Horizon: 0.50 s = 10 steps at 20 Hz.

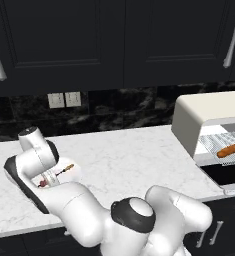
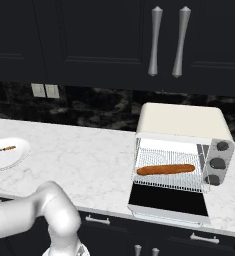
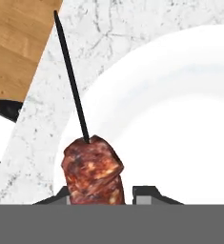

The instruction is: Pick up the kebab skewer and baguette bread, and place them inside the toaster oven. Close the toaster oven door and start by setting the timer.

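My gripper [image 3: 106, 194] pinches the skewer [image 3: 92, 171] on the plate [image 3: 180, 124] near the counter's left end; I'd lift straight, keeping it level

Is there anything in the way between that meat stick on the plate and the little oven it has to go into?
Nothing visible blocks it. The gripper is shut on the kebab skewer over the white plate. Bare marble counter lies between plate and toaster oven, whose door hangs open. The baguette bread already lies on the rack.

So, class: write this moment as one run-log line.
gripper: shut on kebab skewer | skewer: over plate | baguette bread: in toaster oven | door: open
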Motion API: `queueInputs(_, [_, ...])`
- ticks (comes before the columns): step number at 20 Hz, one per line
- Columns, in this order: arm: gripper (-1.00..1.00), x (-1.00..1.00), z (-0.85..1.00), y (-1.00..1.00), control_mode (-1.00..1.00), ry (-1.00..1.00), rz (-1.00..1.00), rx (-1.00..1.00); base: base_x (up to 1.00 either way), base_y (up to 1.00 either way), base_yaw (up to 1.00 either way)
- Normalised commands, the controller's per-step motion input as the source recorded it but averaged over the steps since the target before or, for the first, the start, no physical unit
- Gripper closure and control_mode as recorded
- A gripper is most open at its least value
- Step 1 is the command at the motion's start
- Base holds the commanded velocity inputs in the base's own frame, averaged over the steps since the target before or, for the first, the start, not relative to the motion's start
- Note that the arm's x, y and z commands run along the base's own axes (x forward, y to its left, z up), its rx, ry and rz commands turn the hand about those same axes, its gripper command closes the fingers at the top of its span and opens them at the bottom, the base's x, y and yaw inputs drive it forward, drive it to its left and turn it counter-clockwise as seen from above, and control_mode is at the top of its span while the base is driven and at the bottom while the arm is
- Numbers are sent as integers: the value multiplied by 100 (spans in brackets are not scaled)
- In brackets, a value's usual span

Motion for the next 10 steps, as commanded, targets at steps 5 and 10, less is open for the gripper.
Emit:
queueInputs(5, [100, -72, 88, -100, -100, -11, 0, 0, 0, 0, 0])
queueInputs(10, [100, -25, 43, -100, -100, -2, -2, 0, 0, 0, 0])
